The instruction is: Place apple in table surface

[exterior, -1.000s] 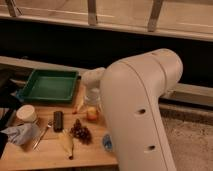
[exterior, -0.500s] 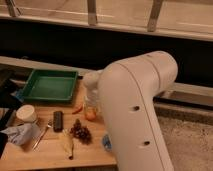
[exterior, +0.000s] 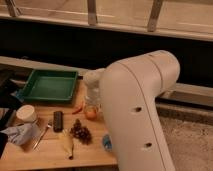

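The apple [exterior: 90, 114] is small, round and yellow-orange. It is at the level of the tan wooden table surface [exterior: 30, 155], right beside the orange-red carrot [exterior: 78, 108]. My gripper [exterior: 92, 100] hangs straight down over the apple, at the end of the pale wrist that comes out from behind my large white arm [exterior: 142, 105]. The gripper's tip reaches the top of the apple. The apple rests on the wood and is not held.
A green tray [exterior: 47, 85] stands at the back left. On the table are a white cup [exterior: 26, 113], a dark block [exterior: 58, 121], a grape bunch [exterior: 81, 132], a banana [exterior: 67, 142], a crumpled cloth [exterior: 17, 134] and a blue item [exterior: 106, 142].
The arm's large white body has stayed in about the same place. The gripper and the apple stay at about the same spot beside the carrot.
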Robot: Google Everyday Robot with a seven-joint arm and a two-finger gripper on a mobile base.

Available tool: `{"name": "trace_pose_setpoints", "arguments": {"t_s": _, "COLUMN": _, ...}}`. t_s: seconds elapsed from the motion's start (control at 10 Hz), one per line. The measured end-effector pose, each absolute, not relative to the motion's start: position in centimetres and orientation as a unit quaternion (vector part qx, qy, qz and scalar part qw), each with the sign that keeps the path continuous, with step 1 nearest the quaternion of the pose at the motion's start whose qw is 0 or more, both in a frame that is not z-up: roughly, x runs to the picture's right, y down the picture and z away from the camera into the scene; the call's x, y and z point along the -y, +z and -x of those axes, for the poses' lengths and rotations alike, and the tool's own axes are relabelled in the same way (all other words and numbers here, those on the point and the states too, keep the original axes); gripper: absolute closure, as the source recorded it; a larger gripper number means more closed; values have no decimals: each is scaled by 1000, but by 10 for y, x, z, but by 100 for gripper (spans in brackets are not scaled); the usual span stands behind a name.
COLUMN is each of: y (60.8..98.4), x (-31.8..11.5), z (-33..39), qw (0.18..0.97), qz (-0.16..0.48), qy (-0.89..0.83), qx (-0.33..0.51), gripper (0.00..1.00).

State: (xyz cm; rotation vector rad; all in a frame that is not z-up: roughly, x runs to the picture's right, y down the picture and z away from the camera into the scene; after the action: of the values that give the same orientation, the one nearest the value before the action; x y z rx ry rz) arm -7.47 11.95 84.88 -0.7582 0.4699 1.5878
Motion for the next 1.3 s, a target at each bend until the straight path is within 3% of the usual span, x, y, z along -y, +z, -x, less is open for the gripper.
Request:
{"name": "trace_pose_setpoints", "arguments": {"t_s": 0.6, "y": 773, "x": -67, "z": 72, "qw": 638, "qz": 319, "qy": 682, "qx": -162, "gripper": 100}}
{"name": "trace_pose_setpoints", "arguments": {"t_s": 0.9, "y": 781, "x": -78, "z": 74, "qw": 637, "qz": 334, "qy": 673, "qx": -174, "gripper": 100}}
{"name": "trace_pose_setpoints", "arguments": {"t_s": 1.3, "y": 820, "x": -120, "z": 79, "qw": 629, "qz": 364, "qy": 657, "qx": -202, "gripper": 100}}
